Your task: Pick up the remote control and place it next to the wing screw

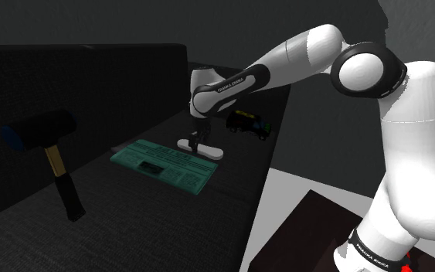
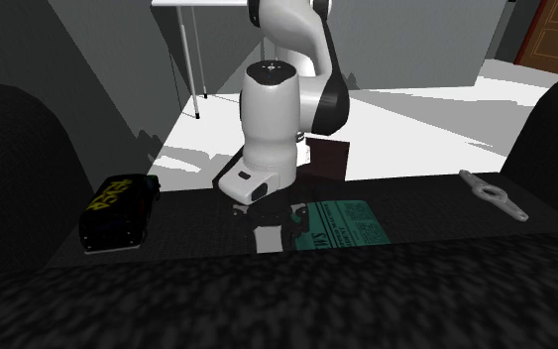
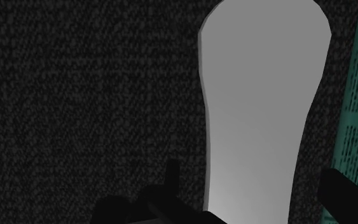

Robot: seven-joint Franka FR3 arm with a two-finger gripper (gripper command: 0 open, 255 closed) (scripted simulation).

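One pale grey remote control (image 3: 266, 108) lies flat on the dark speckled surface (image 3: 75, 95), directly under the gripper (image 3: 250, 177). The black fingers (image 3: 343, 191) are spread, one on each side of the remote, and a strip of surface shows between the remote and one of them, so nothing is clamped. In the shoulder view the gripper (image 1: 195, 141) points straight down over the remote. Just beside it, not touching, lies a teal printed paper (image 1: 165, 164). Past the paper, at the second exterior view's right, sits the grey wing screw (image 2: 493, 195), well apart from the remote. A black toy car (image 2: 118, 208) with yellow markings rests on the other side. A black-headed hammer (image 1: 42, 154) is at the shoulder view's left.
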